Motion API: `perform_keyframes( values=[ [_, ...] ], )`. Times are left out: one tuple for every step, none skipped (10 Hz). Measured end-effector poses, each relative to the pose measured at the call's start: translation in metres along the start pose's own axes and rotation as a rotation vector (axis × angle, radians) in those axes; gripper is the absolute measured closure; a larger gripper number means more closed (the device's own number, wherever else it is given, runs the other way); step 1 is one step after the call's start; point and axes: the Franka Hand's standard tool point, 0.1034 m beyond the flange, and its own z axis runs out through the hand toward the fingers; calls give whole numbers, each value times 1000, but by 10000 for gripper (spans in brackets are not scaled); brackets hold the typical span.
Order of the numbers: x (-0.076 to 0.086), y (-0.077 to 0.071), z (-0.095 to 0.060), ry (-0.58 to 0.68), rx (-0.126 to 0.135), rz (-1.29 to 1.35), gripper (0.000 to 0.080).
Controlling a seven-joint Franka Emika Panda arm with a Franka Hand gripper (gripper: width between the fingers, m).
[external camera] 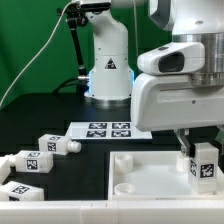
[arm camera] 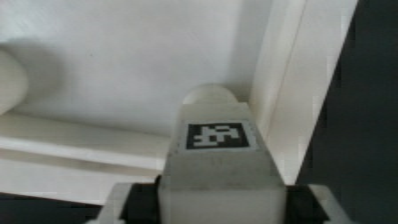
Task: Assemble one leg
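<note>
While upright over the tray's point(external camera: 150, 170) corner, one leg point(external camera: 205, 163) clamped between the fingers point(external camera: 187, 150).

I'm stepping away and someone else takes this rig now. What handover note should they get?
Gripper: shut on the leg, a small white square-sectioned plastic post with marker tags, held upright.
Position: over the large white tray-like piece, near its corner at the exterior view's right.
Spare legs: lying on the black table at the exterior view's left, beside the marker board.
Done: the leg is gripped.
Left: seating it; whether it already sits in a socket cannot be told.
</note>
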Motion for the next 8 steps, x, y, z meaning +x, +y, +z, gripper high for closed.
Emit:
perform_keyframes(
  values=[
    [0,0,0,0,0,77,517],
    [1,-1,1,10,0,201,517],
    [1,-2,1,15,0,362,517],
    [1,-2,1,15,1,486,517],
    [1,-1,1,9,13,637,515],
    [0,0,1,-7,43,839,515],
    [-1,-3,2,-27,34,953,515],
    [-1,-4,3,-31,37,1071,515]
  ],
)
